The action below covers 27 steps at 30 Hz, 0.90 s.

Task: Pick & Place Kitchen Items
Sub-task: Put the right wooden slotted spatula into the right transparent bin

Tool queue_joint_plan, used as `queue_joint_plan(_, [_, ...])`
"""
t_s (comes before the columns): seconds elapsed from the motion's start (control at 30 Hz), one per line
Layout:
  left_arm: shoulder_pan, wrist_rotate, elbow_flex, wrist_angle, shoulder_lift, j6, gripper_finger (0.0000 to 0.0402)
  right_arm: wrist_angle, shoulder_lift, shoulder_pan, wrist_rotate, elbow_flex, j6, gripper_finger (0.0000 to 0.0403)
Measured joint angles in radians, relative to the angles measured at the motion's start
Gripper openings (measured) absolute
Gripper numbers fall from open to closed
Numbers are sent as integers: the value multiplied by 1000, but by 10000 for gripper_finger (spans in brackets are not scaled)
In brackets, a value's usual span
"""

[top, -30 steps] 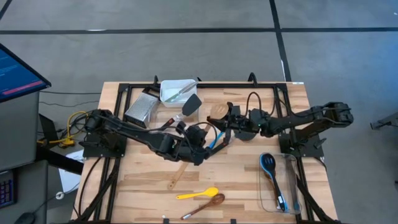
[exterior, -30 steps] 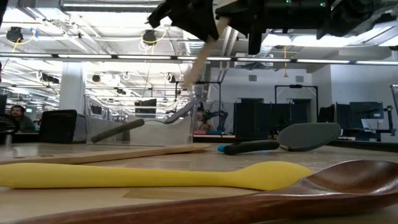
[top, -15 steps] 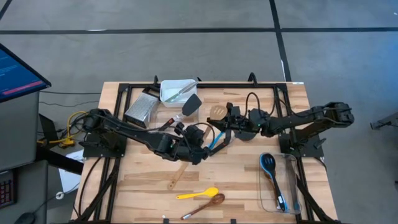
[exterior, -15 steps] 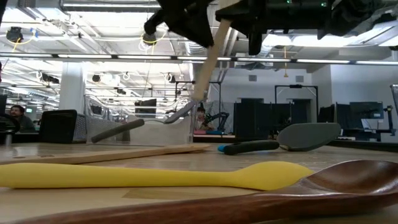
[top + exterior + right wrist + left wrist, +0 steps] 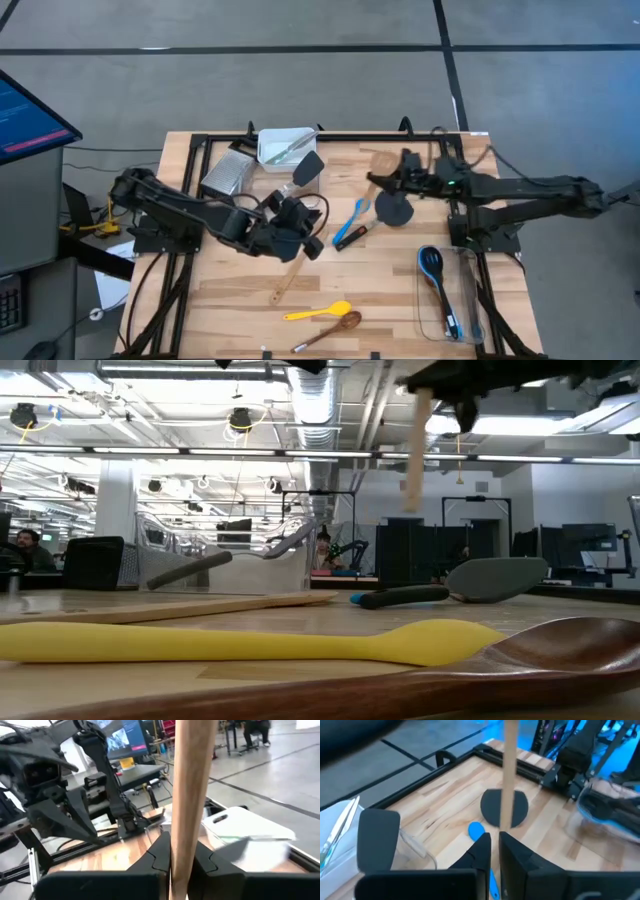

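Two arms work: the right gripper (image 5: 400, 178), clamped on a wooden turner (image 5: 382, 163) lifted above the table's far middle, is carrying it and next needs a drop spot, while the left gripper (image 5: 300, 222) hovers closed, empty, mid-table.

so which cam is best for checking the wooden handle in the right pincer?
Right wrist view: the wooden handle fills the middle of the picture, clamped in the right pincer. The low view shows it hanging down from above, the grip mostly hidden. The left wrist view shows an upright stick farther off. The high view shows only a small tan piece by the arm.
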Motion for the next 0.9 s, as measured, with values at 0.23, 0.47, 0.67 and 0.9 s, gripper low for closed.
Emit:
queue_joint_plan(0.23, [-18,1,-134,2,-71,-80,16,-319,-313,-7,2,0,87,18])
queue_joint_plan(0.47, [-18,-2,-270,10,-127,-197,16,-658,-534,16,2,50,249,18])
queue_joint_plan(0.67, [-18,-3,-337,27,-141,-261,10,-1015,-576,41,1,171,416,18])
queue_joint_plan(0.9, [-17,-4,-374,73,-140,-264,9,-1253,-569,80,-56,221,598,18])
